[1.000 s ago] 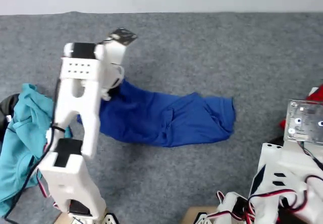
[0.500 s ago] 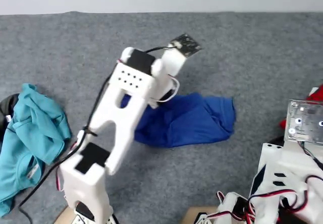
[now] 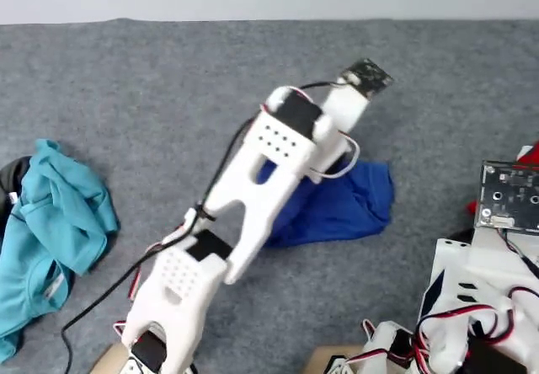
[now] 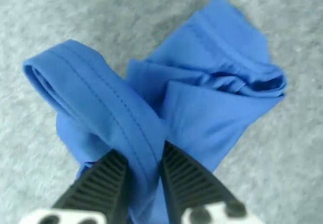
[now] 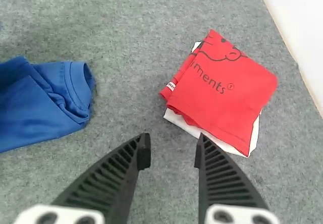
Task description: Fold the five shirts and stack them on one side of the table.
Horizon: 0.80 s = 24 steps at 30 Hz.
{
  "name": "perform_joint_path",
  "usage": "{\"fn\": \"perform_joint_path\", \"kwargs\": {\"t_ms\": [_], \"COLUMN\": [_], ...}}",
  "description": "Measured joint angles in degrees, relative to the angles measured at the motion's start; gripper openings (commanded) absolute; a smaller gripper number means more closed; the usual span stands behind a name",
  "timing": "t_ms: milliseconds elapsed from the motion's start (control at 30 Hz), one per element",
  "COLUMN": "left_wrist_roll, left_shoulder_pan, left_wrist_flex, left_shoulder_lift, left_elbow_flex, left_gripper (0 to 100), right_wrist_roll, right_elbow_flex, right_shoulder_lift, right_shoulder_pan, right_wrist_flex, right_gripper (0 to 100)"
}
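My left pincer [image 4: 144, 154] is clamped on a stitched hem of the blue shirt [image 4: 212, 113], holding it as a raised loop above the rest of the cloth. As I judge it, the bite is thin. If the hem slips out, the loop drops short and the fold lands crooked. If I drag low, the whole shirt may slide on the grey bench [image 3: 126, 96] and bunch instead of doubling over.

My right pincer [image 5: 172, 141] stands part open with nothing in it, above the bench between the blue shirt and the red shirt [image 5: 222, 90].

The blue shirt lies mid-bench, its long axis running side to side in the high view. Its collar end points toward the red shirt on my right side.
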Motion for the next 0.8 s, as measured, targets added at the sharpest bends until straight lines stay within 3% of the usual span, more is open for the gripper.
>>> {"fn": "perform_joint_path", "kwargs": {"t_ms": [600,800], "left_wrist_roll": [3.0,3.0], "left_shoulder_pan": [4.8,7.2], "left_wrist_flex": [0.1,0.1], "left_shoulder_lift": [13.5,13.6], "left_elbow_flex": [-17.4,-17.5], "left_gripper": [1,22], "right_wrist_roll": [0.0,0.0], "right_elbow_flex": [0.0,0.1], "right_shoulder_lift": [0.0,0.0], "right_shoulder_pan": [0.0,0.0], "right_wrist_flex": [0.0,0.0], "right_gripper": [15.5,15.5]}}
